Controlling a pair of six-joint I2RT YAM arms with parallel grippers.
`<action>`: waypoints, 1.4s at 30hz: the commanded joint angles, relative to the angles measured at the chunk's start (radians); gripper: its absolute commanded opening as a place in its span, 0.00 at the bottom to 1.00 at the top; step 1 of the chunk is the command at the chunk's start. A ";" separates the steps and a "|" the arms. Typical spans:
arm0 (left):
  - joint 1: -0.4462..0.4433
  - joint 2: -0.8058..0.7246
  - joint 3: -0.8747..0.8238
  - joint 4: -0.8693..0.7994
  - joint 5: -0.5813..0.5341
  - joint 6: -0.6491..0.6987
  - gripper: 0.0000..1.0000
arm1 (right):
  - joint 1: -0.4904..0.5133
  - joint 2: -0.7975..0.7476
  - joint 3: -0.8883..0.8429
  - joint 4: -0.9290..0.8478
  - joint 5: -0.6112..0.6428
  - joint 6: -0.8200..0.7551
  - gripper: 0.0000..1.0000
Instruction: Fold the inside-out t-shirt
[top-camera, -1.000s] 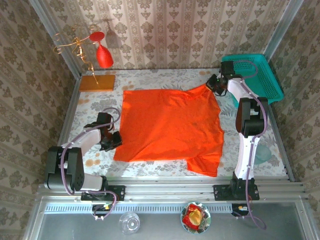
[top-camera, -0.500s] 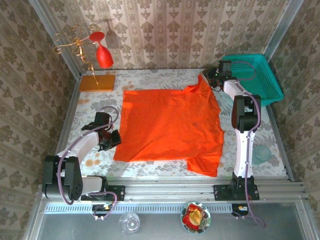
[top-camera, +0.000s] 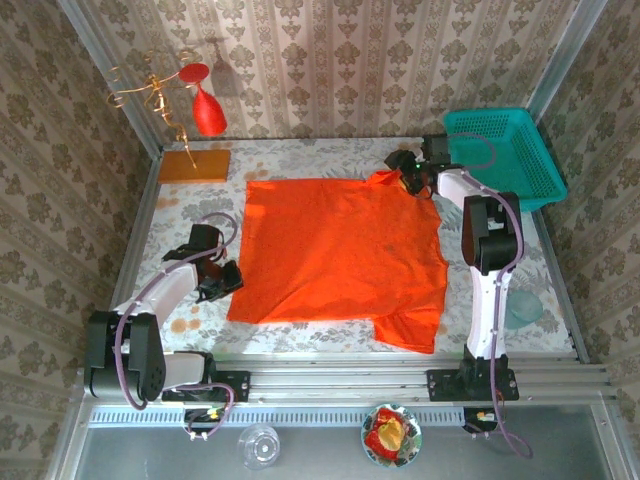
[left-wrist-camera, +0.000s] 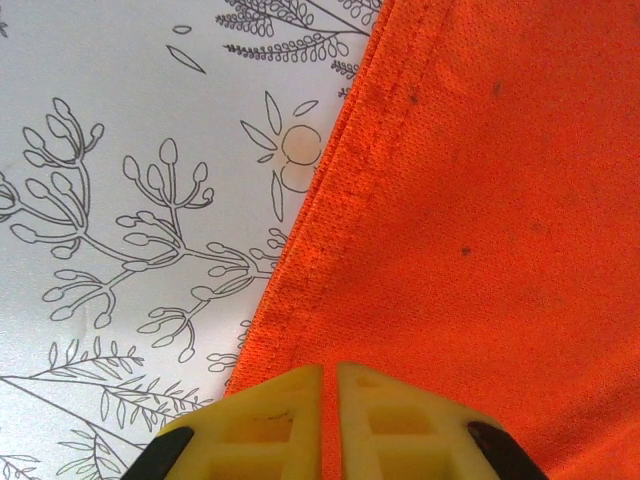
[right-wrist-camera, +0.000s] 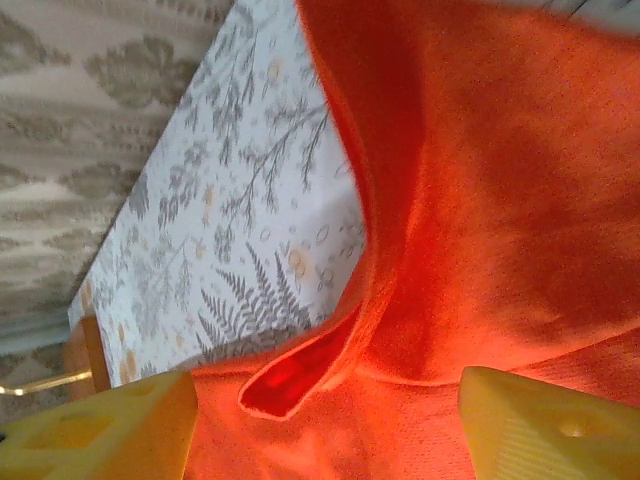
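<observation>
The inside-out t-shirt (top-camera: 340, 250) lies spread flat, bright orange-red, on the flowered table (top-camera: 300, 160). My left gripper (top-camera: 222, 280) sits at the shirt's near-left hem. In the left wrist view its yellow fingertips (left-wrist-camera: 330, 400) stand slightly apart above the t-shirt, holding nothing. My right gripper (top-camera: 410, 178) is over the far right sleeve, which is bunched up and turned inward. In the right wrist view it (right-wrist-camera: 325, 420) is open, its fingers wide apart on either side of a curled fold of the t-shirt (right-wrist-camera: 500, 200).
A teal basket (top-camera: 510, 150) stands at the far right corner. An orange-brown board (top-camera: 195, 165) and a red wine glass (top-camera: 208, 112) on a wire stand are at the far left. A bowl (top-camera: 392, 432) and a clear glass (top-camera: 260, 443) sit below the front rail.
My right gripper lifted the far right sleeve corner, carried it leftward and now stands open over it. The left gripper has barely moved.
</observation>
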 joint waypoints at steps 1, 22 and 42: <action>0.004 -0.016 0.024 -0.030 0.010 0.011 0.13 | 0.016 0.038 0.037 0.039 -0.049 0.035 0.72; 0.003 -0.116 0.003 -0.088 -0.012 0.003 0.14 | 0.054 0.399 0.623 0.004 -0.080 0.177 0.71; -0.010 -0.089 0.014 -0.058 0.027 0.013 0.14 | 0.081 0.198 0.203 0.150 -0.155 0.186 0.71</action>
